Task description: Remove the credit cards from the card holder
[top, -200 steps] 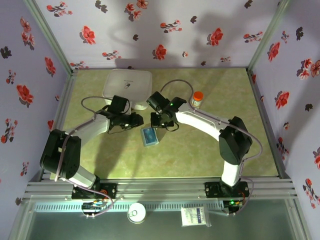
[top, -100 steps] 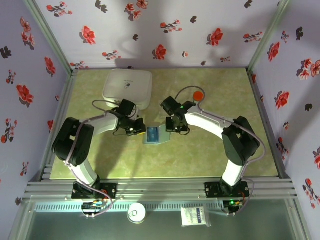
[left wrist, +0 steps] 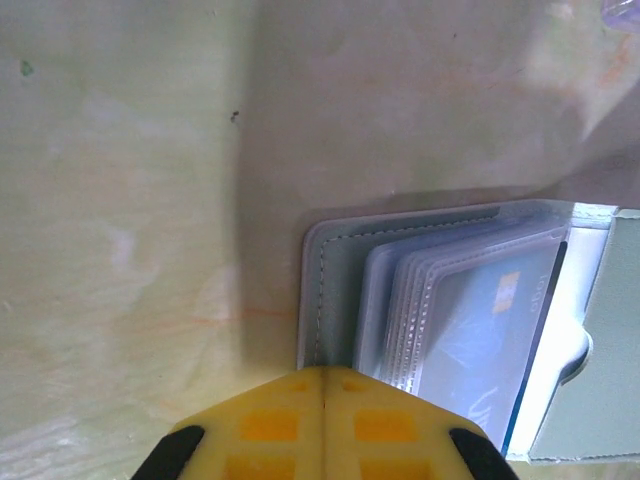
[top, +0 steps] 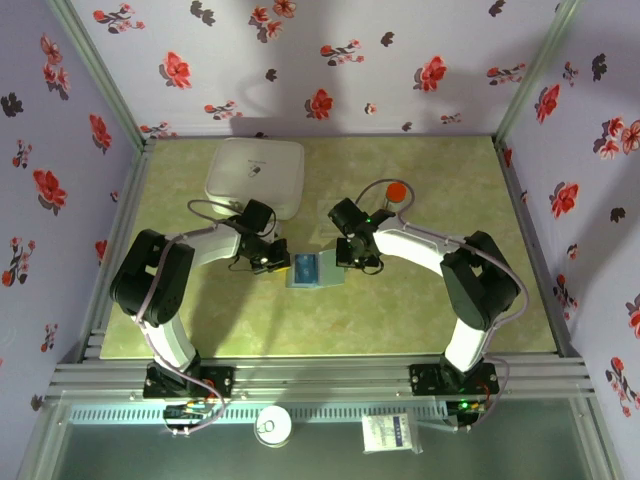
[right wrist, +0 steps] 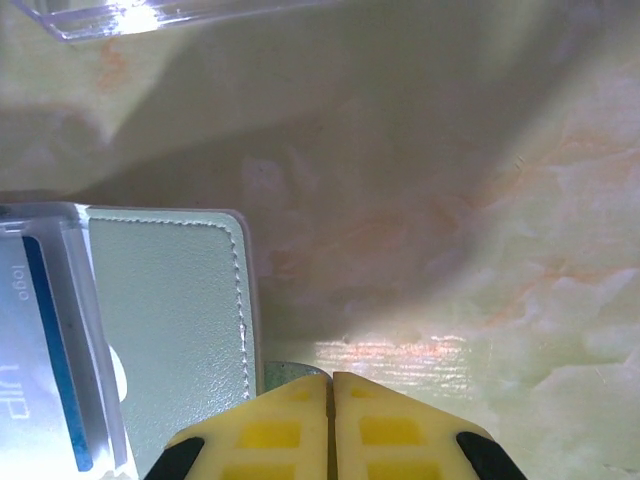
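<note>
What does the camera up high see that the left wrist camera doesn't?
Up high you get the white box, the orange-capped bottle, the left arm, the right arm and the flowery walls. The left wrist view gives close-up details: clear sleeves stacked inside the card holder, a blue card tucked in them, stitching along the edge, and the left gripper shut. Both share the card holder and the green table.
</note>
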### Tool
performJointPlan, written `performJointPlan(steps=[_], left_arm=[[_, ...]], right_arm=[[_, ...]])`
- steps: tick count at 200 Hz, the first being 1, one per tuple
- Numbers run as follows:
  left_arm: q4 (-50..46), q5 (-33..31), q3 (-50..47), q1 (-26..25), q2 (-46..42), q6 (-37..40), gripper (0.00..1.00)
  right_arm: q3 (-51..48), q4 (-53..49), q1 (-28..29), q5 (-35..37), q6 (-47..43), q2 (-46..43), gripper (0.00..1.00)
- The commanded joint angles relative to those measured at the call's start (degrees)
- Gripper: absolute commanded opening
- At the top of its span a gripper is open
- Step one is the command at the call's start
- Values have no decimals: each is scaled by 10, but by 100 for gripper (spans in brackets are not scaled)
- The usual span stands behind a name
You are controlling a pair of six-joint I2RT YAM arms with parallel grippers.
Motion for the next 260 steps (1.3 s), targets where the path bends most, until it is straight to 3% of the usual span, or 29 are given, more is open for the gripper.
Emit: performJointPlan(steps=[1,50,101,154,188,211,260], left_arm=[[-17,-22,10,-2,14,13,1],[-17,-23,20,5,15,6,1],[-18,-13,12,5,26,8,1],[-21,-14,0,5,27,4,1],[-17,-14,-9,5,27,0,1],[-11,-13,-10,5,28,-3,1],[-23,-16,-10,4,18,-1,1]], right_arm=[[-6,36,-9,-14,-15,21,4],[7,57,-15,-28,-25,52,4],[12,-12,-17,33,-39,48,4],[14,-34,-19,38,-47,39,7],[19,-55,-19,60,-54,34,15],[20,-65,-19,71,-57,40,26],[10,-72,-19,82,-55,46,34]])
